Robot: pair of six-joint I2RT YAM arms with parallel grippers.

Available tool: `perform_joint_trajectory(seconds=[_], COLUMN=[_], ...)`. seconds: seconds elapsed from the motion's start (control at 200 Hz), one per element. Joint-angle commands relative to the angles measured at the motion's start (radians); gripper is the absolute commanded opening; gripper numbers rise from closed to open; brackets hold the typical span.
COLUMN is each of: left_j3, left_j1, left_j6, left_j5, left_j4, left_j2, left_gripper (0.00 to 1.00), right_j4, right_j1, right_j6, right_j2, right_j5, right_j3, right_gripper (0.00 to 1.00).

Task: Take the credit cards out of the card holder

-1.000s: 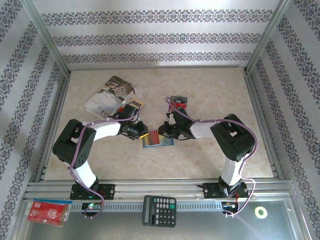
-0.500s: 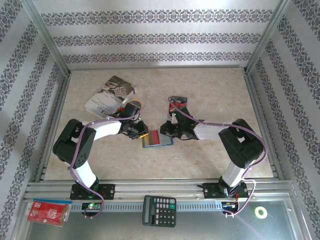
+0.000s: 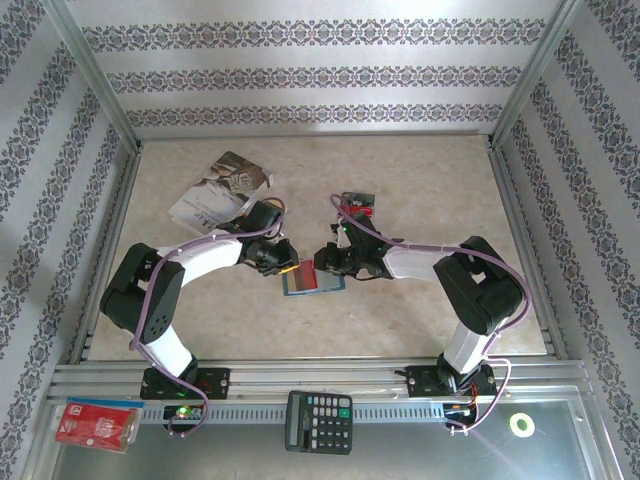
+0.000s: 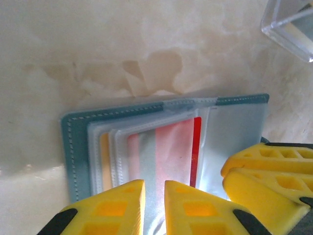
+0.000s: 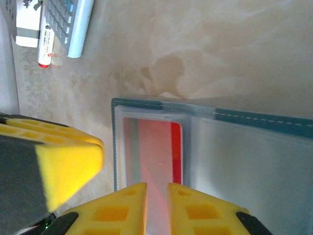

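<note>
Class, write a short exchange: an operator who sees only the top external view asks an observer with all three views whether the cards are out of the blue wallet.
Operator: Is the red card out yet?
Observer: No. The left wrist view shows the red card inside a clear sleeve of the wallet.
Operator: Any other card in there?
Observer: Yes, a gold card shows its edge in another slot, nearer the wallet's edge.
</note>
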Motion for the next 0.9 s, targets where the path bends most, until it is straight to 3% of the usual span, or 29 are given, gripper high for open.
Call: perform_joint_trajectory(seconds=[0.0, 0.894], left_j3=[0.011, -0.031], left_j1=[-0.013, -0.011], left_j6=[0.015, 0.055], left_j5=[0.003, -0.076], left_j4=[-0.026, -0.049], left_j2=[0.031, 0.094], left_gripper=[0.17, 0.15], right_j4=[0.006, 0.032], right_j1=[0.009, -0.008], right_j6=[-0.016, -0.002], right_j2=[0.033, 0.108], right_j5=[-0.017, -0.071], right_j3=[0.025, 0.028], right_gripper=[0.2, 0.17])
